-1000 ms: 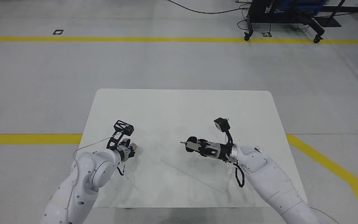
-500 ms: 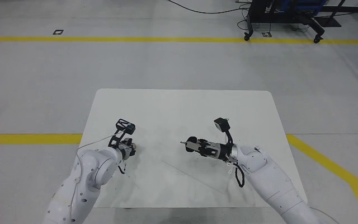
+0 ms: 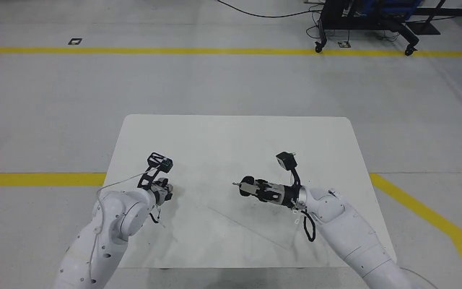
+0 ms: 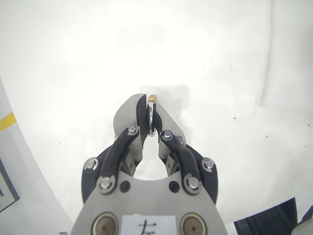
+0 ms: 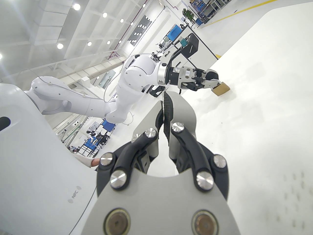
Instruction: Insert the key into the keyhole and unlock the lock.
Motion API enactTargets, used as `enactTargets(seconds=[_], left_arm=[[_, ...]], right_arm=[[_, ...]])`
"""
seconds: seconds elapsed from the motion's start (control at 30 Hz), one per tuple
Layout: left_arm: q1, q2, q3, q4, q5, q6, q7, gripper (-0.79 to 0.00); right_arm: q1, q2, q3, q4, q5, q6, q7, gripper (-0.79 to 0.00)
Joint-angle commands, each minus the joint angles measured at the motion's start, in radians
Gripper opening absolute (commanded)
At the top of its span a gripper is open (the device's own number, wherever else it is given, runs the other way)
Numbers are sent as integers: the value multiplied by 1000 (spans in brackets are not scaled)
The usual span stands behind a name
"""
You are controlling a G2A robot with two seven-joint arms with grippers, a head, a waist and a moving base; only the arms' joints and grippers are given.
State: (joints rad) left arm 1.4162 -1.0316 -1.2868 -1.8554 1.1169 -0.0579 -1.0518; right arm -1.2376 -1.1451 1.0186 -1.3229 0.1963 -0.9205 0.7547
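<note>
**A:** Where did we find the lock?

**B:** We saw the small brass padlock with a silver shackle (image 5: 221, 88) toward the left side of the white tabletop (image 3: 289, 137), held by the left gripper (image 4: 149, 101). That gripper's black ribbed pads (image 4: 141, 113) were pinching the shackle between them. The brass body stuck out just past the fingertips, low over the table. We could not tell whether it touched the surface.

**A:** And the key?

**B:** We made out the thin silver key (image 3: 235, 185) poking from the tip of the right gripper (image 5: 165, 99), whose jaws were pressed together on it. From that arm's wrist camera we saw it only edge-on, as a narrow sliver beyond the pads.

**A:** How did the two arms sit relative to each other?

**B:** From above, we saw the right gripper near the middle of the table, lying roughly level and pointing across toward the left gripper. The left gripper sat near the table's left edge, angled down at the surface. The key's tip and the padlock were well apart, with bare white table between them.
</note>
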Motion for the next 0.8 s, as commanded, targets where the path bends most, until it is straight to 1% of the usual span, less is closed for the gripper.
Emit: enactTargets(seconds=[0.0, 0.1, 0.27, 0.6, 0.77], left_arm=[[4, 2, -9, -10, -5, -16, -23, -785], [6, 4, -16, -24, -3, -26, -54, -785], [9, 4, -16, -36, 5, -28, -71, -785], [-13, -1, 12, -3, 10, -32, -71, -785], [-28, -3, 27, 6, 39, -33, -73, -785]], right_arm=[[0, 0, 0, 0, 0, 0, 0, -785], [0, 0, 0, 0, 0, 0, 0, -785], [0, 0, 0, 0, 0, 0, 0, -785], [0, 0, 0, 0, 0, 0, 0, -785], [0, 0, 0, 0, 0, 0, 0, -785]])
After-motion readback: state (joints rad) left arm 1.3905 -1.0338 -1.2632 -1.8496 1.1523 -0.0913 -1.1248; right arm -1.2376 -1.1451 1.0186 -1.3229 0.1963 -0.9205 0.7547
